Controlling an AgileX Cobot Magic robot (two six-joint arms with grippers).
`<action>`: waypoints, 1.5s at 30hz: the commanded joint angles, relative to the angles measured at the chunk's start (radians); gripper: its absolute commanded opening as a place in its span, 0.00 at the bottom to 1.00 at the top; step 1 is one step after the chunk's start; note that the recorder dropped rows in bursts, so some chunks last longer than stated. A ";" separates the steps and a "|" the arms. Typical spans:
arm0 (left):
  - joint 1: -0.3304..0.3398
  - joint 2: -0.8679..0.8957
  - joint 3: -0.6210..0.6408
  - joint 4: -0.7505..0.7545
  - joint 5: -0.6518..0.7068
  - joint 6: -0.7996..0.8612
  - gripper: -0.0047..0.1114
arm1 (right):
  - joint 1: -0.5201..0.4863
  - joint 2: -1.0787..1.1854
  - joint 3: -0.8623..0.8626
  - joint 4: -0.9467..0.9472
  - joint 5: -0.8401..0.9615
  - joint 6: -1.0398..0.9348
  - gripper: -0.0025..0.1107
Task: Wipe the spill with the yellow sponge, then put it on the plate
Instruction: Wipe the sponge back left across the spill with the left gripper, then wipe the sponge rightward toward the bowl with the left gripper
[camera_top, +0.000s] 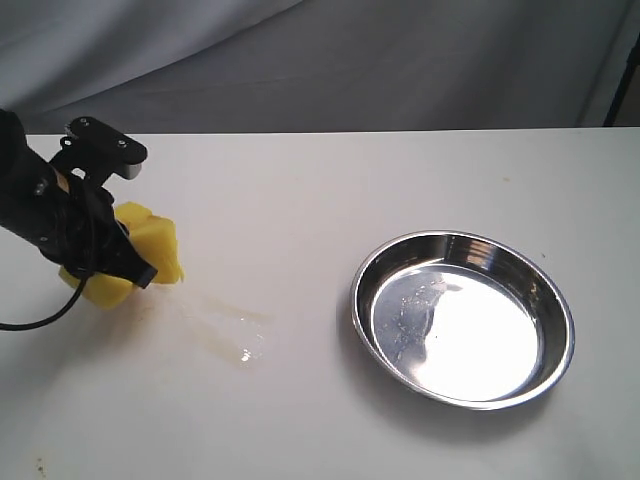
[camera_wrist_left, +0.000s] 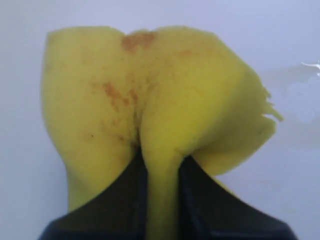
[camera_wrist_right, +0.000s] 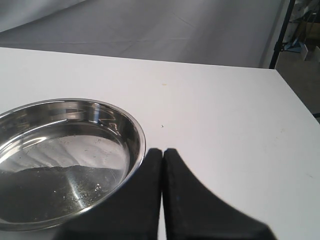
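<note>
While the left gripper (camera_top: 112, 262) clamps the yellow sponge (camera_top: 160, 250) near the tabletop's left edge, the spill (camera_top: 235, 325) lies just beside it, toward the plate (camera_top: 460, 402) near the right edge. The right gripper (camera_wrist_right: 162, 152), clenched and empty, sits beside the plate.

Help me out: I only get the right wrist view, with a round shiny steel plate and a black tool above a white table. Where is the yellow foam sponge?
Observer: The thick yellow foam sponge is well apart from the round steel plate. It is pinched in the left arm's black tool, which squeezes it into a fold.
Operator: Is the spill wiped up?
Observer: Not fully. A thin pale wet smear with faint orange streaks lies on the white table between sponge and plate.
Operator: Is the sponge clean?
Observer: No, the left wrist view shows brownish-orange stains on it.
</note>
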 joint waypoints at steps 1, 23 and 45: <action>0.003 0.058 -0.004 0.015 -0.094 -0.030 0.04 | 0.001 -0.004 0.004 0.004 -0.001 -0.002 0.02; 0.000 0.244 -0.004 -0.785 0.082 0.570 0.04 | 0.001 -0.004 0.004 0.004 -0.001 -0.002 0.02; -0.130 0.244 -0.004 -1.055 0.241 0.736 0.04 | 0.001 -0.004 0.004 0.004 -0.001 -0.002 0.02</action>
